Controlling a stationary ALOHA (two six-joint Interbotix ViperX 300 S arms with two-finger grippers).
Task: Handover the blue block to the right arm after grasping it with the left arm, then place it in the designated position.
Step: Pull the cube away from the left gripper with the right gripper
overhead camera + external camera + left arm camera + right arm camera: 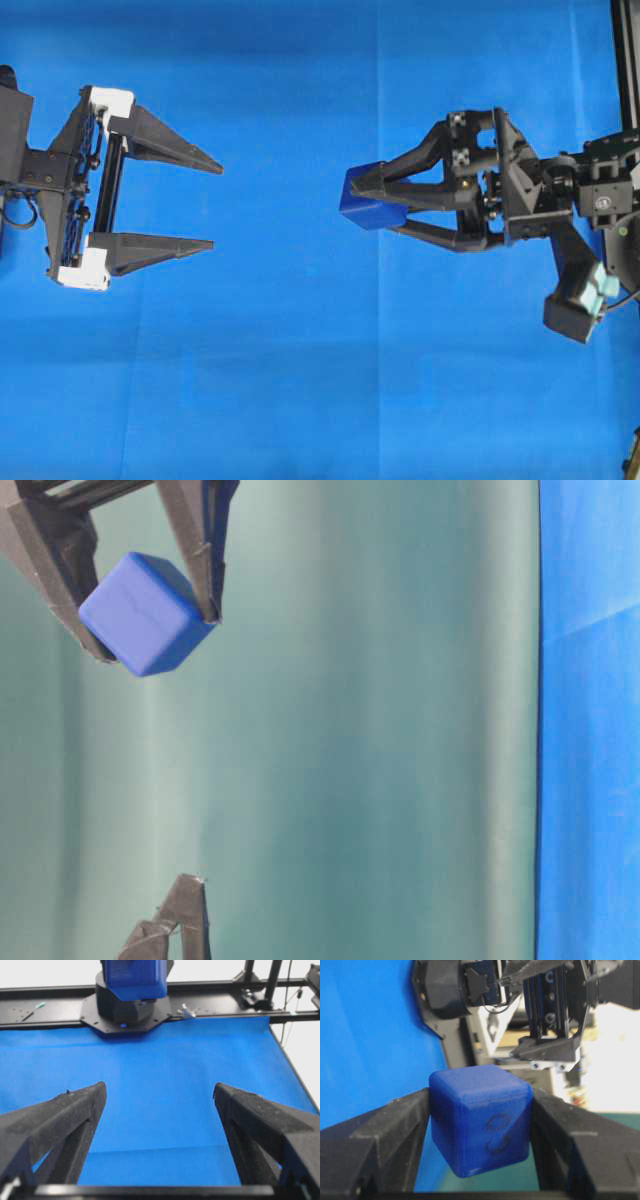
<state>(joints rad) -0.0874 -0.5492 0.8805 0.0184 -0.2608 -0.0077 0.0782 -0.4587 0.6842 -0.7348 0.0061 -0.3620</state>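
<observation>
The handover is looking done: the right gripper [372,205] is clenching the blue block [368,200] above the blue cloth [300,380], right of centre, while the left gripper [212,205] is gaping empty, well apart; placing is remaining

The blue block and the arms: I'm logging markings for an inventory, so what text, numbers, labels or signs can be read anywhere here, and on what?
"S"-like dark curl, or perhaps an "8": on the face of the blue block turned toward the right wrist view, held in the right end effector; too faint to be sure.
Left end effector: nothing readable.
Blue cloth: no print.
No other text is readable in any view.
</observation>
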